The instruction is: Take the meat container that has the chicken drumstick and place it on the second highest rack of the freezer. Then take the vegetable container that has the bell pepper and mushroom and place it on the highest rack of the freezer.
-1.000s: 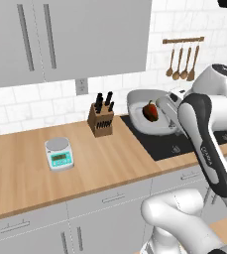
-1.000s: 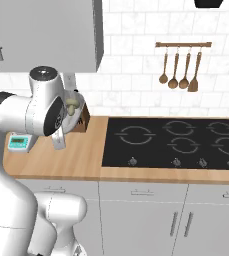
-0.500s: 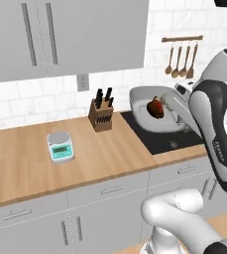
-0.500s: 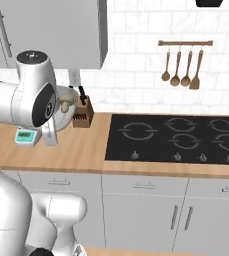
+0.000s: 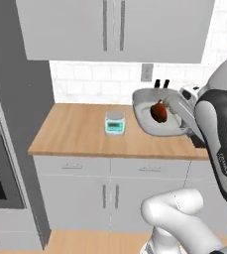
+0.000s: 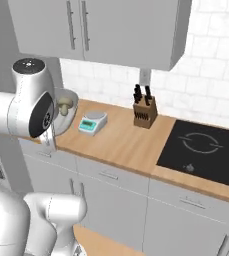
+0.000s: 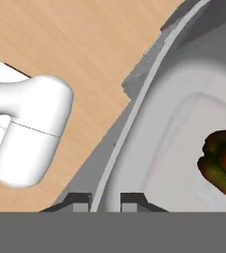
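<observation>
While the gripper (image 7: 106,198) pinches the thin rim of the vegetable container (image 5: 147,116) between its nearly closed fingers (image 7: 78,199), the bell pepper (image 5: 158,111) and the mushroom (image 6: 64,103) ride inside it above the counter (image 5: 75,131). I think such an edge grip may slip, or the tray may tilt and spill, when the arm swings. Compared with before, the base has turned left: the scale (image 5: 115,122) sits further right in view, and a tall grey cabinet (image 5: 16,99) appears.

One readable text: "FRANKA" lettering running down the arm (image 5: 223,158) link in the left base view, small and partly blurred. Scale (image 5: 115,122) display too small to read.
</observation>
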You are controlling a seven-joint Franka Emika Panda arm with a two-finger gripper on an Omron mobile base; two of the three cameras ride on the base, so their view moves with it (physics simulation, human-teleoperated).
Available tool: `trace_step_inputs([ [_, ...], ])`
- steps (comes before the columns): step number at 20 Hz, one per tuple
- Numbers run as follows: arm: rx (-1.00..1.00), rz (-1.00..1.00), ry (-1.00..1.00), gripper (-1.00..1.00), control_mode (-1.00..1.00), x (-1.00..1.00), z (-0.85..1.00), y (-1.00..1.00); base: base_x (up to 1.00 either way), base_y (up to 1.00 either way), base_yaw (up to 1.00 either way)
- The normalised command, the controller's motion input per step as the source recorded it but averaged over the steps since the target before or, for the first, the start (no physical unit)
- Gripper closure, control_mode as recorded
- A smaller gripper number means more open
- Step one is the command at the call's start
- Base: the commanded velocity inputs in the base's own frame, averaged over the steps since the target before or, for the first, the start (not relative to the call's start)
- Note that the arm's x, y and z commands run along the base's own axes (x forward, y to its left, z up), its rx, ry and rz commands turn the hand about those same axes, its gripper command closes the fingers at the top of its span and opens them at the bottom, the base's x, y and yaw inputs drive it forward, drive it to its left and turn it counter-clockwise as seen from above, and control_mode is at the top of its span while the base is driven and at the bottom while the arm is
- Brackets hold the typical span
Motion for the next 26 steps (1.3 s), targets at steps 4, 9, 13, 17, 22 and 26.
trace_step_inputs([
  [4, 0.0, 0.0, 0.0, 1.0, 1.0, 0.0, 0.0, 0.0, 0.0, 0.44, 0.73],
  [9, 0.0, 0.0, 0.0, 1.0, 1.0, 0.0, 0.0, 0.0, 0.06, 0.6, 0.74],
  [13, 0.0, 0.0, 0.0, 1.0, 1.0, 0.0, 0.0, 0.0, 0.35, 0.54, 0.69],
  [17, 0.0, 0.0, 0.0, 1.0, 1.0, 0.0, 0.0, 0.0, 0.84, 0.57, 0.51],
  [22, 0.0, 0.0, 0.0, 1.0, 1.0, 0.0, 0.0, 0.0, 1.0, 0.77, 0.33],
  [26, 0.0, 0.0, 0.0, 1.0, 1.0, 0.0, 0.0, 0.0, 1.0, 0.93, 0.19],
])
